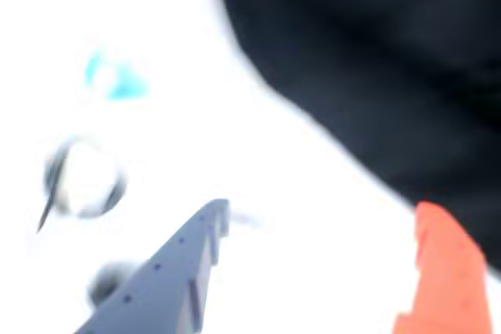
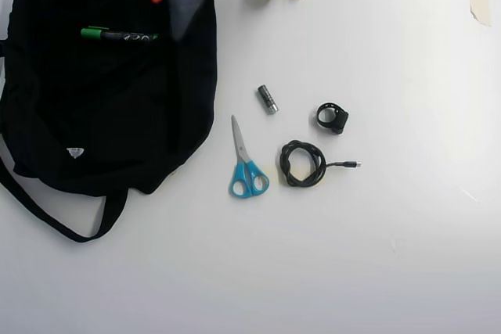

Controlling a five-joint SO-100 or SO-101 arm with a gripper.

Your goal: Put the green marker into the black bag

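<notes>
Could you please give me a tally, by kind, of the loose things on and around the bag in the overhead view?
Black bag: 1
Green marker, lying on the bag: 1
Scissors, blue handles: 1
Battery: 1
Coiled black cable: 1
Small black ring-shaped part: 1
Total: 6

Overhead cam looks straight down; wrist cam close, both w/ black bag [image 2: 47,107].
</notes>
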